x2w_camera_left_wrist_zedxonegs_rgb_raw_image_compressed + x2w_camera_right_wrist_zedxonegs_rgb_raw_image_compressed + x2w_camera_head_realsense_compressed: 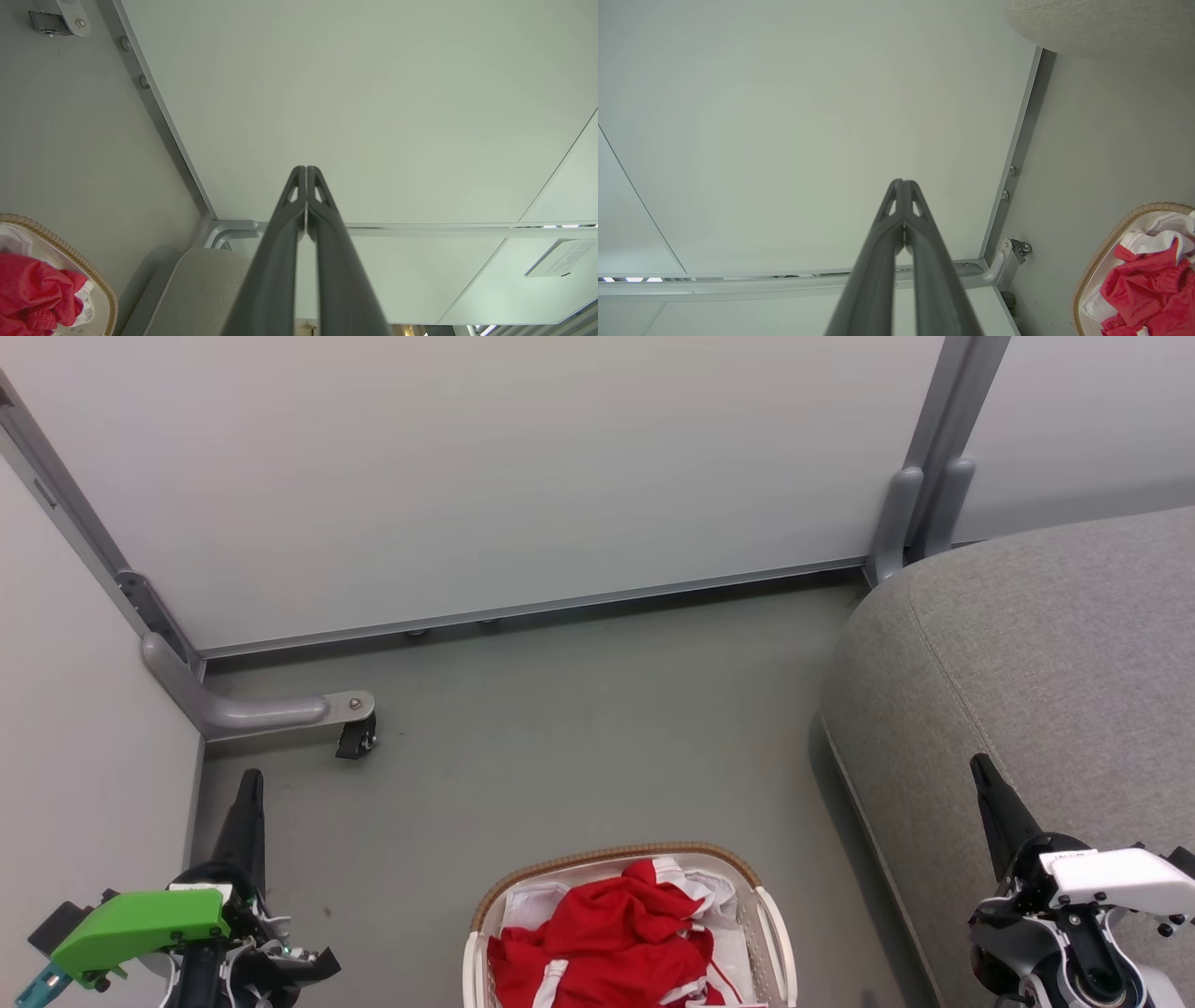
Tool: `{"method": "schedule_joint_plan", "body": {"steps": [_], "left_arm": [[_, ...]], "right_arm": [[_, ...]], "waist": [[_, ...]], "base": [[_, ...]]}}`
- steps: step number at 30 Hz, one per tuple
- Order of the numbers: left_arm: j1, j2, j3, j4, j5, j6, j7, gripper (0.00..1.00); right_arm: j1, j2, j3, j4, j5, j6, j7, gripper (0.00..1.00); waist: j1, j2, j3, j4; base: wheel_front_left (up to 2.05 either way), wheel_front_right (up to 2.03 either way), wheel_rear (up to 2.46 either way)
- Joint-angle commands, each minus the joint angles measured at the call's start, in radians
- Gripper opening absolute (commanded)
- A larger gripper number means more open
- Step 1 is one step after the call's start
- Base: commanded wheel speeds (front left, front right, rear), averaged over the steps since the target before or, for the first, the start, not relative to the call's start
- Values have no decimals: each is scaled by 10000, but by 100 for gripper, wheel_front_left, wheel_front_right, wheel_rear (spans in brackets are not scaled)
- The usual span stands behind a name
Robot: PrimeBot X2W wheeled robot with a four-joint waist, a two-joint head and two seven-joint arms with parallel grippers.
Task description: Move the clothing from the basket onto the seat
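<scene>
Centrally, clothing [607, 933] in basket [579, 861], between closed left pincer [249, 782] and closed right pincer [980, 770].

Left pincer [250, 784]: long dark grey tapering fingers [275, 261], triangular cut-outs near tips, bright green wrist cover [140, 922], teal tab [33, 982] at its end. Right pincer [980, 770]: same fingers, white wrist cover [1116, 875], small black screws, black round joint.

Bright red clothing [611, 933] with white stripes; white basket [777, 943], brown woven rim; light grey seat [1046, 653].
</scene>
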Motion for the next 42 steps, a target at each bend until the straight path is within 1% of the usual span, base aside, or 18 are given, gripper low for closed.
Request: {"method": "schedule_joint_plan", "body": {"steps": [1, 11, 12, 17, 29, 35, 42], "left_arm": [[-113, 52, 18, -19, -28, -20, 24, 0], [-113, 52, 18, -19, -28, -20, 24, 0], [14, -8, -6, 50, 1, 0, -7, 100], [280, -66, -89, 423, 15, 2, -45, 100], [479, -49, -650, 243, 370, 1, -639, 100], [549, -40, -857, 124, 787, 1, -905, 100], [570, -31, -951, -161, 1849, 1, -1199, 100]], "right_arm": [[-76, -61, -9, -34, 32, -4, 27, 0], [-76, -61, -9, -34, 32, -4, 27, 0], [19, 13, 1, 44, -5, 0, -1, 100], [329, 134, 58, 400, -29, -6, -37, 100], [432, 102, 309, 423, -735, -5, -632, 100], [428, 87, 244, 467, -1390, -5, -900, 100], [433, 71, 166, 94, -2800, -4, -1195, 100]], "waist": [[0, 0, 0, 0], [0, 0, 0, 0], [0, 0, 0, 0], [0, 0, -2, 0], [0, 0, -45, -1], [0, 0, -68, 4], [0, 0, -87, 23]], "base": [[0, 0, 0], [0, 0, 0], [0, 0, 0], [0, 0, 0], [0, 0, 0], [0, 0, 0], [0, 0, 0]]}}
